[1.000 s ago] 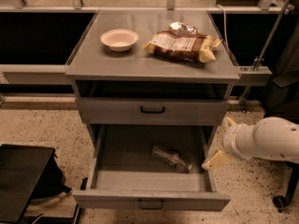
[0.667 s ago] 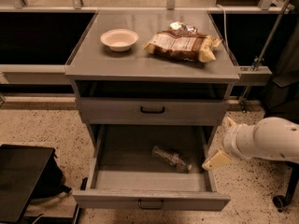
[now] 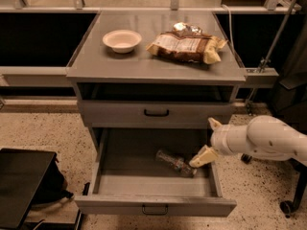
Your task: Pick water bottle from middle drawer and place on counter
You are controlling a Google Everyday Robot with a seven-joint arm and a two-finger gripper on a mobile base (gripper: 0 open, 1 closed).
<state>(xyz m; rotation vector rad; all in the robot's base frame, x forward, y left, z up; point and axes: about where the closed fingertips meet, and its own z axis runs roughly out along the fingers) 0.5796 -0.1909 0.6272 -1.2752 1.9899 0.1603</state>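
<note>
My cream two-finger gripper (image 3: 209,140) hangs wide open and empty at the right side of the pulled-out wide grey metal drawer (image 3: 115,205). The small clear ribbed plastic water bottle (image 3: 175,163) lies on its side inside, just left of my lower finger.

Pincer (image 3: 209,140) beside water bottle (image 3: 175,162) in drawer (image 3: 129,157)

Counter (image 3: 144,65) holds white bowl (image 3: 122,40) and snack bag (image 3: 184,46); end effector (image 3: 209,140) at open middle drawer (image 3: 120,206).

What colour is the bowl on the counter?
White bowl, camera view; gripper at right side of open drawer.
</note>
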